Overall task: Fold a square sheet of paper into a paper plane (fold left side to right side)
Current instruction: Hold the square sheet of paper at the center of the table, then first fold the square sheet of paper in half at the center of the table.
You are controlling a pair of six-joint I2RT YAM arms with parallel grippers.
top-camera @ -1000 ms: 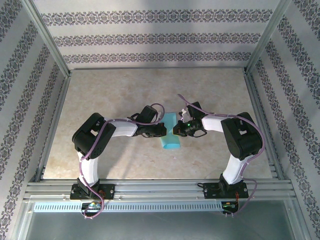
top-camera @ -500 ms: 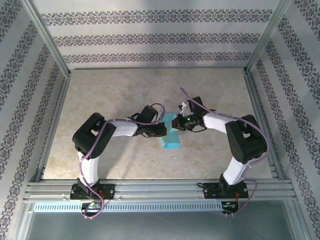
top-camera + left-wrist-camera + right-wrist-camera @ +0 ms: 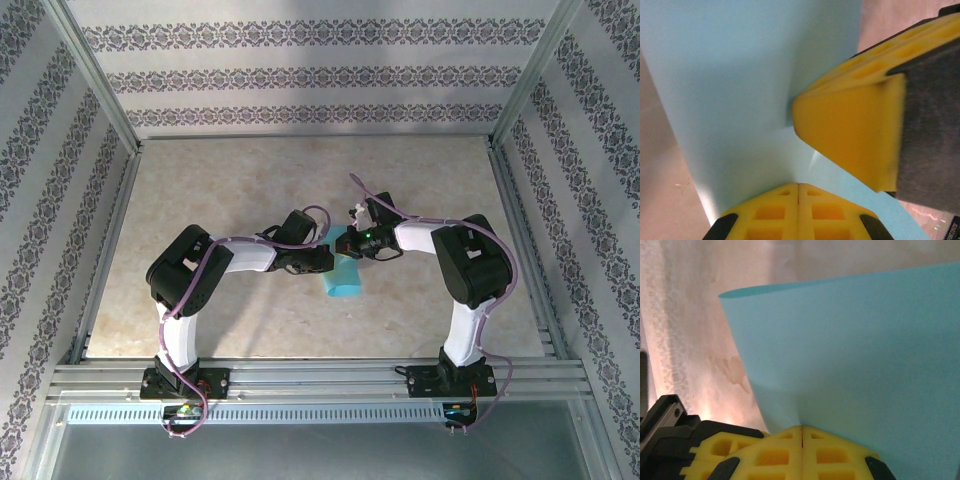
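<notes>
Right end effector (image 3: 802, 427) presses on the square sheet of paper (image 3: 865, 350); left end effector (image 3: 798, 184), clenched, touches it; I can't read the label (image 3: 951, 231).

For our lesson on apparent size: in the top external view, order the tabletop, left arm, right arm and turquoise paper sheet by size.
1. tabletop
2. left arm and right arm, alike, unranked
3. turquoise paper sheet, partly covered by the arms

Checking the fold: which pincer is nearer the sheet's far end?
The right pincer, by the blue sheet's far end; the left pincer sits nearer, at its left edge.
</notes>
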